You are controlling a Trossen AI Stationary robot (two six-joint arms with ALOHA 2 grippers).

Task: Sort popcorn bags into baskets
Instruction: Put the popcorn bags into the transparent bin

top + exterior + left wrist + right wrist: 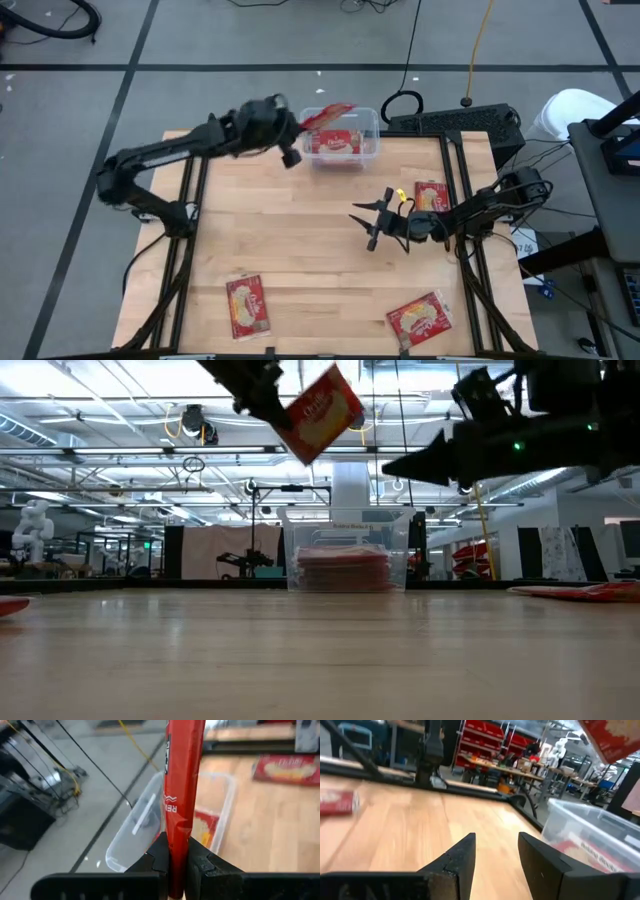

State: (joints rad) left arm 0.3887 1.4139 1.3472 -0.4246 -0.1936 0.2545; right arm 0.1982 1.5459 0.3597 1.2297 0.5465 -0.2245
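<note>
printed face visible: popcorn bag (182,780) | left gripper (175,855) pinching | basket (125,845) cropped

Grey floor (250,40) crossed by dark lines; red shelving (490,730) and striplights (60,380) beyond.

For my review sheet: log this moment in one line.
left gripper: shut on bag, above tub | right gripper: open, empty, mid-table | loose bags: three on table
</note>
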